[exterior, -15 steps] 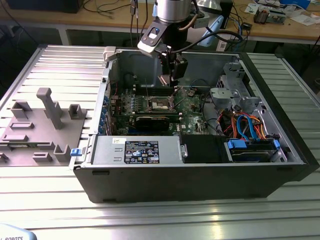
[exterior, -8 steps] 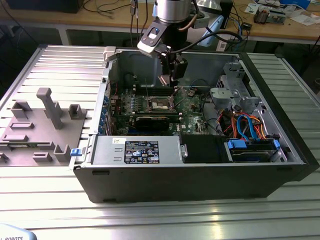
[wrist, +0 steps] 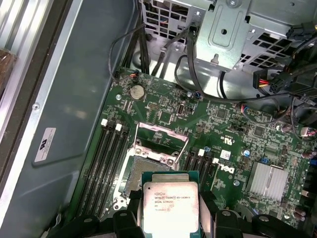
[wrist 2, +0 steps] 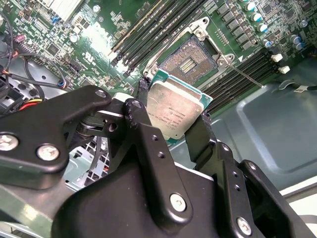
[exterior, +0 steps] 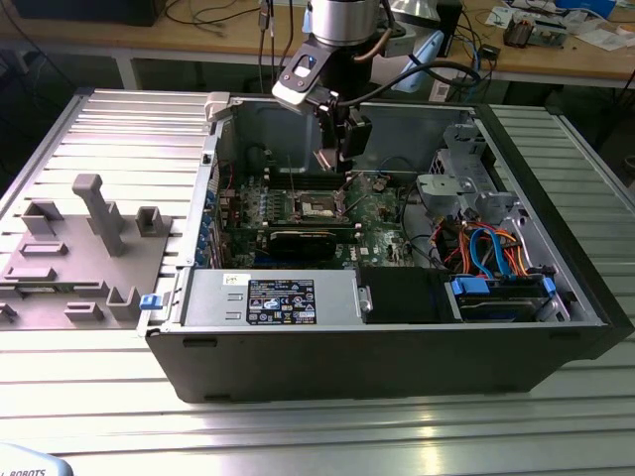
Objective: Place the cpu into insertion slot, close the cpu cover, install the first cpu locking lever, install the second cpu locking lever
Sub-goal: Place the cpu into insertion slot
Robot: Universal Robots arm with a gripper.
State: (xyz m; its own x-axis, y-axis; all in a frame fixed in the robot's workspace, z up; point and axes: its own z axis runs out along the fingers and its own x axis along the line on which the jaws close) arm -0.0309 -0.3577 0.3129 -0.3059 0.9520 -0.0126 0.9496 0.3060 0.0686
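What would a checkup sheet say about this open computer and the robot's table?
Surface: ribbed metal table, carrying an open computer case.
Job's things: chip held near the empty socket, not yet seated.
Clutter: grey holder block on the exterior view's left.
Grippers: gripper shut on chip.
Cables: blue and orange cables inside case.
Surroundings: wooden bench behind.

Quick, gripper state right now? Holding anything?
Gripper: shut on the cpu, gripped by its edges between the two fingers; the cpu is not yet in the socket.
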